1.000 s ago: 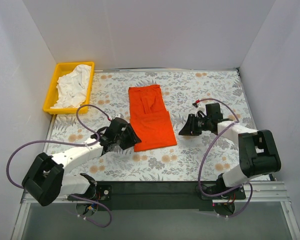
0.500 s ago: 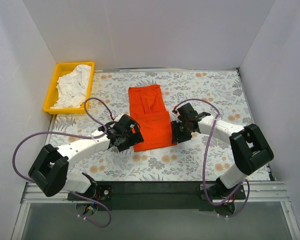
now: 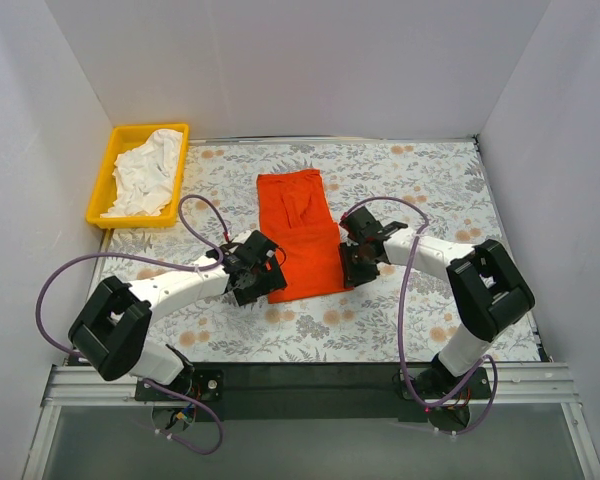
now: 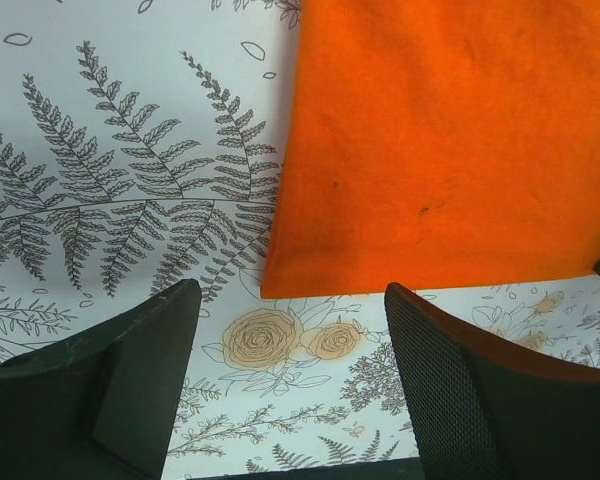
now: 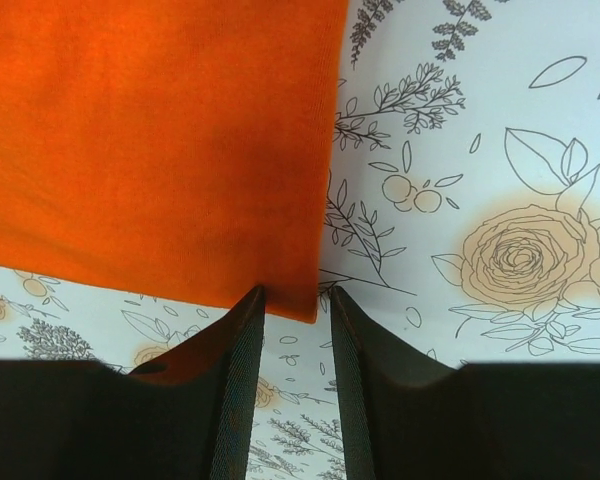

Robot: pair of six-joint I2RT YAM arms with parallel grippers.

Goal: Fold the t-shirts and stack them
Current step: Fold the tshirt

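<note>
The orange shirt (image 3: 300, 235) lies flat on the bench (image 3: 430, 180), already narrowed into a long panel with its sides turned in. My reading is that the lengthwise folds are done and the crosswise fold is the step in hand. The white shirt (image 3: 145, 172) is a crumpled heap in the yellow tray (image 3: 100, 180), which stands well to the far left of the orange shirt. It has not been folded and no stack has been started, so well over half the job is left.

The orange shirt's long axis runs from far to near, leaning slightly so that its near end sits a little to the right. That near end is also the wider one. Which end has the collar cannot be told.

The left end effector (image 4: 290, 300) stands wide open just short of the orange shirt's near left corner and holds nothing. The right end effector (image 5: 297, 295) is at the near right corner with only a narrow gap. The corner's tip sits at the mouth of that gap, but bench pattern shows between the fingers, so the cloth does not look pinched yet.
</note>
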